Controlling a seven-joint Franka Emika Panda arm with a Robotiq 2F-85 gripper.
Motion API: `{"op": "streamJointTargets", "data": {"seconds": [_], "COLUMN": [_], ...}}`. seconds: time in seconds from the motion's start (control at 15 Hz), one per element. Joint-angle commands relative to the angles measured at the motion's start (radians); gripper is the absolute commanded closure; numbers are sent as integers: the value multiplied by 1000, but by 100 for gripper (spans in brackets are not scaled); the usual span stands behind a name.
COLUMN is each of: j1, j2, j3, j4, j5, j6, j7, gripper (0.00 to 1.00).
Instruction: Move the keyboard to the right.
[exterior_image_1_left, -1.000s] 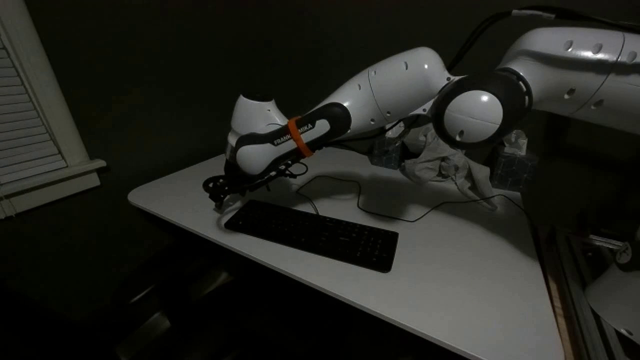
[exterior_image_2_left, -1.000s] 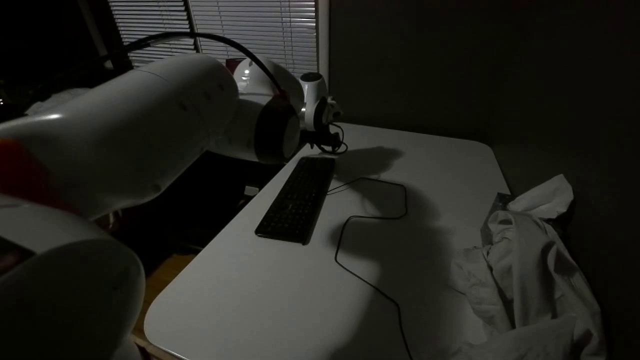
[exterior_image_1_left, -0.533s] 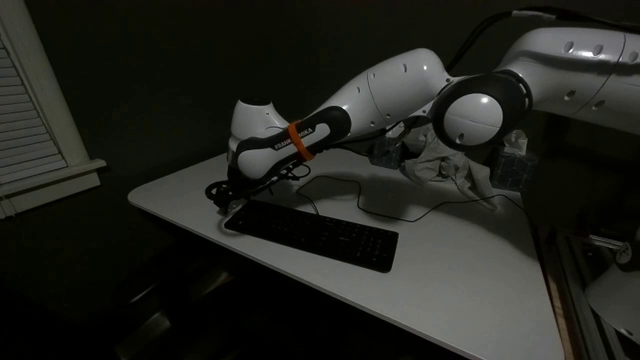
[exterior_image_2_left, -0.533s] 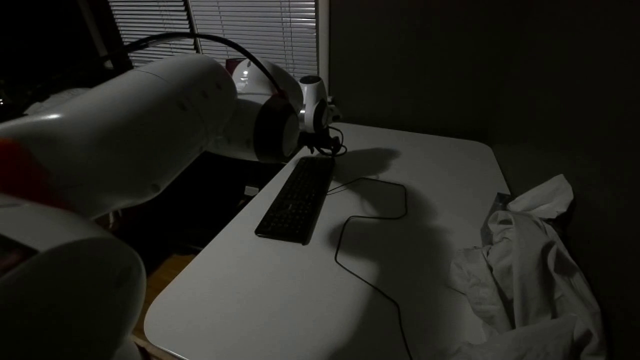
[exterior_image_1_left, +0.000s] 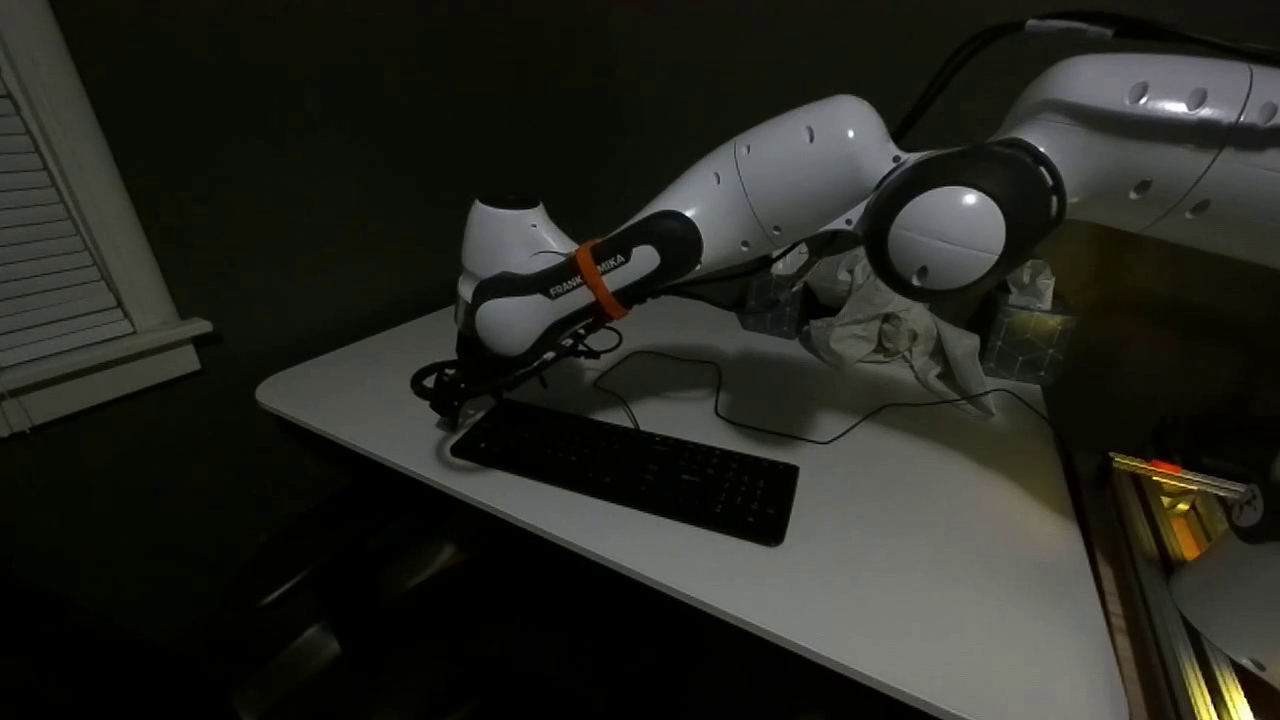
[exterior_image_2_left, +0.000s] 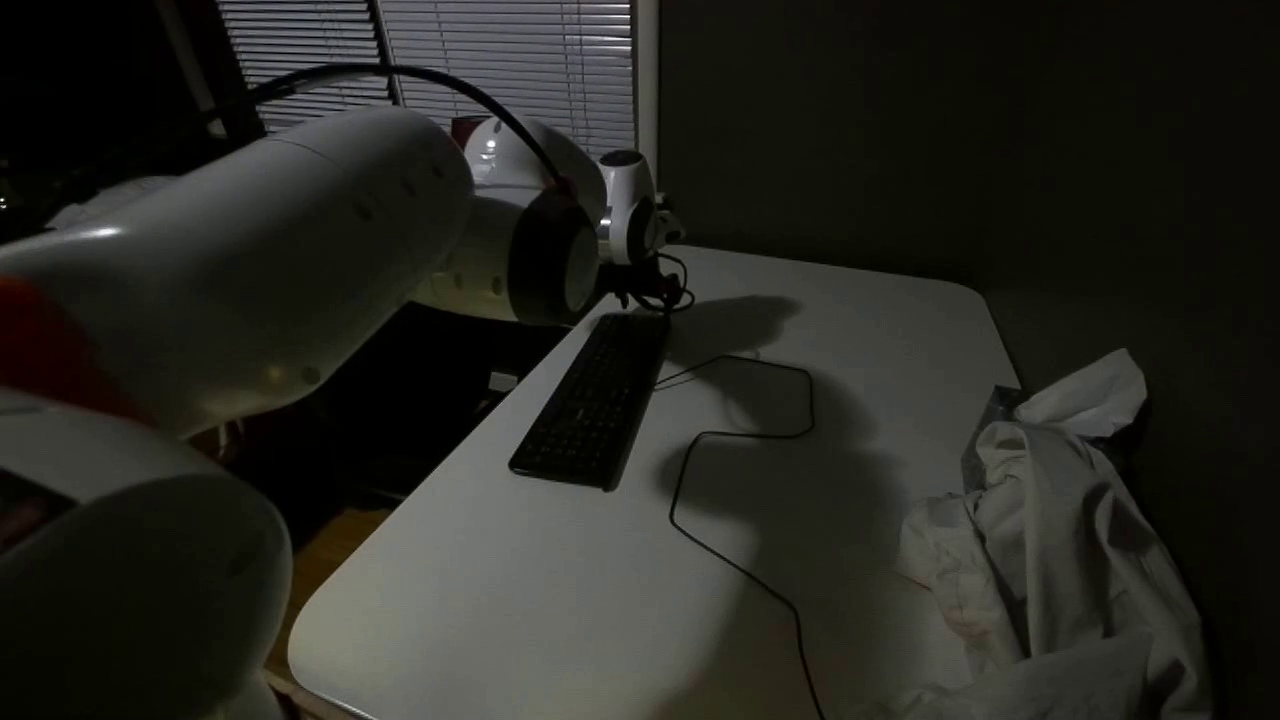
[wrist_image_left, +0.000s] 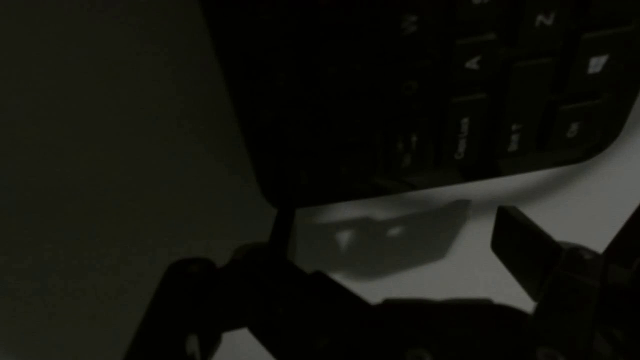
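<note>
The room is dark, and the white table has round corners. In an exterior view, the keyboard lies flat along the near edge, closer to the left corner than to the right edge. The gripper hangs low by the keyboard's end, on the side of that left corner. In the wrist view its two fingers are spread wide, with a gap between them, next to the short end where the Caps Lock key is. I cannot tell if a finger touches the keyboard. The white arm, with an orange band, comes from past the right edge. A thin black cord bends from the keyboard's back to the right edge. By the far edge is a crumpled cloth between two tissue boxes. Past the left corner, farther off, are window blinds.
</note>
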Motion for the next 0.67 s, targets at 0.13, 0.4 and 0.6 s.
{"op": "streamJointTargets", "data": {"seconds": [0.13,0.4,0.6], "j1": [20,29,30], "j2": [-43,-57,-67], "j3": [-60,-92,-110], "j4": [-37,-41,-49], "j5": [-20,-19,-12], "j6": [-193,-313,-386], "j7": [51,67,102], "gripper": [0,0,0]}}
